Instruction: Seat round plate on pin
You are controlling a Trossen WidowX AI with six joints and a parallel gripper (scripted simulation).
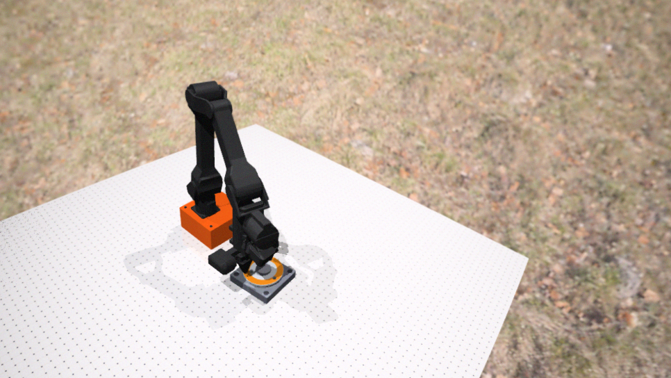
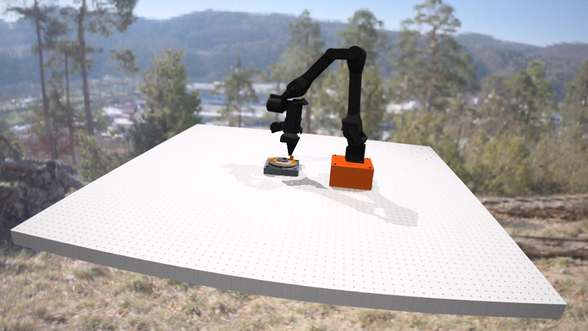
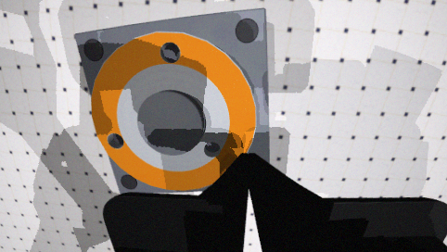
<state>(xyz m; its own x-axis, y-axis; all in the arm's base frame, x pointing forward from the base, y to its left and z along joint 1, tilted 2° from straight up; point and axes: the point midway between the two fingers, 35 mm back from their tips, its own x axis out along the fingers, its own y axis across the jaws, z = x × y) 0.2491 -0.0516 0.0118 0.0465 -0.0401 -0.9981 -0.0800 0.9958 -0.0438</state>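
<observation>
The end effector (image 3: 249, 159) is closing on nothing, its fingertips pinching together into one point right at the near edge of the round plate (image 3: 173, 111), beside the orange tab (image 3: 236, 140). The plate is sitting on the post (image 3: 171, 121) over the grey base (image 3: 250, 56), on the desk (image 1: 375, 263). It is looking rigid, light and probably slick on top, so pushing the upright tab sideways should be turning it better than pinching the thin rim.
</observation>
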